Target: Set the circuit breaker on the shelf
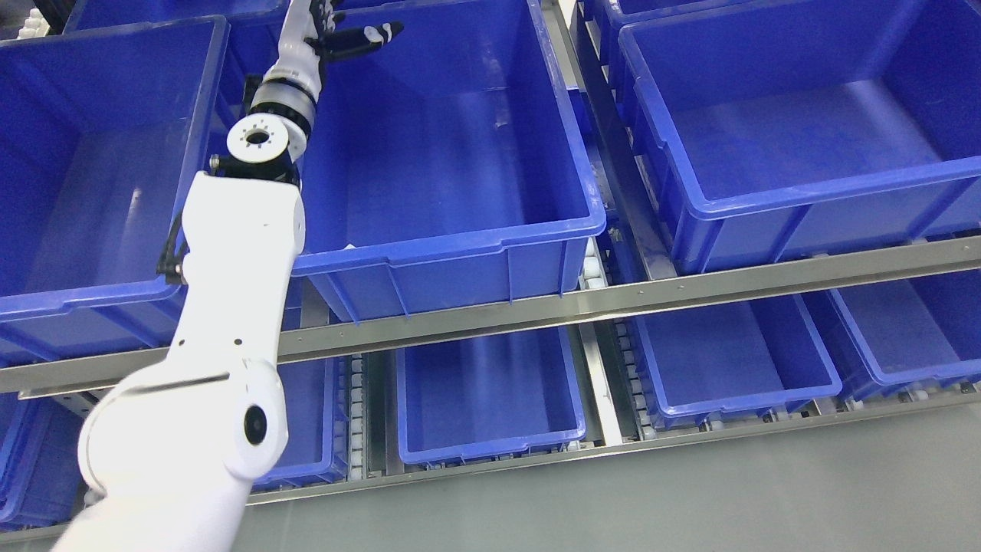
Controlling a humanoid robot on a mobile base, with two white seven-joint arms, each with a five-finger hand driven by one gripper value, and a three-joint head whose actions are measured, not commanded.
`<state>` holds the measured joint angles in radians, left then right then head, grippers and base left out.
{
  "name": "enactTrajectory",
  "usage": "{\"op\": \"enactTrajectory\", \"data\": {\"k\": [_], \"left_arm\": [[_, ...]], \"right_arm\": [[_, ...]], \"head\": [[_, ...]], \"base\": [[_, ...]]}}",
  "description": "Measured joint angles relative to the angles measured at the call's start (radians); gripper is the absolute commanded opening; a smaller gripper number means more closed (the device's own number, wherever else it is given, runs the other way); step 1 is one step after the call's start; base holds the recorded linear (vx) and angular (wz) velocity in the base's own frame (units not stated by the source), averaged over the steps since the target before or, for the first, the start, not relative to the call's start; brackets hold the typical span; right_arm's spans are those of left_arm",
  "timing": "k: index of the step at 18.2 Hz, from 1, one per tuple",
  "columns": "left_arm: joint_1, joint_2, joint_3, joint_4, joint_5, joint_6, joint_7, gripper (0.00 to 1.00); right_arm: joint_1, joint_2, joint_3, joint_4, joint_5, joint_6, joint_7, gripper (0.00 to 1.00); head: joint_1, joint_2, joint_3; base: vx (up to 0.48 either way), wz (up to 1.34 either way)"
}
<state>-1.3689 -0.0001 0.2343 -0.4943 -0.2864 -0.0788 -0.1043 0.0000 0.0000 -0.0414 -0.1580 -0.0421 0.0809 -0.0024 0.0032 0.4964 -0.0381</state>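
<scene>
From the head view, the left arm [230, 307] reaches up from the lower left, and its hand [337, 34] hangs over the far rim of the middle bin [460, 238] on the upper shelf [613, 299]. The hand is cut by the top edge: one dark finger [368, 38] sticks out straight, but whether the hand holds anything cannot be told. No circuit breaker shows; only the bin's blue floor.

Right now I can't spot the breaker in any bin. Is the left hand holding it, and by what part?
Cannot be told. The left hand is cut off at the top edge over the middle bin; no breaker shows in it.
</scene>
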Motion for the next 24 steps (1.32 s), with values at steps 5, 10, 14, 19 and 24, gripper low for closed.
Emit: {"op": "enactTrajectory", "data": {"k": [5,10,14,19,24], "left_arm": [[0.183,0.0,-0.009,-0.281,0.07,0.042,0.001,0.99],[0.357,0.0,-0.033,-0.548,0.099,0.076,-0.001,1.0],[0.49,0.0,-0.059,-0.748,0.11,0.088,-0.01,1.0],[0.584,0.0,-0.088,-0.907,0.115,0.093,-0.011,1.0],[0.657,0.0,-0.111,-1.024,0.117,0.102,-0.01,1.0]], "right_arm": [[0.0,0.0,0.0,0.0,0.0,0.0,0.0,1.0],[0.0,0.0,0.0,0.0,0.0,0.0,0.0,1.0],[0.0,0.0,0.0,0.0,0.0,0.0,0.0,1.0],[0.0,0.0,0.0,0.0,0.0,0.0,0.0,1.0],[0.0,0.0,0.0,0.0,0.0,0.0,0.0,1.0]], "head": [[0.0,0.0,0.0],[0.0,0.0,0.0],[0.0,0.0,0.0],[0.0,0.0,0.0],[0.0,0.0,0.0]], "base": [[0.0,0.0],[0.0,0.0],[0.0,0.0],[0.0,0.01],[0.0,0.0]]}}
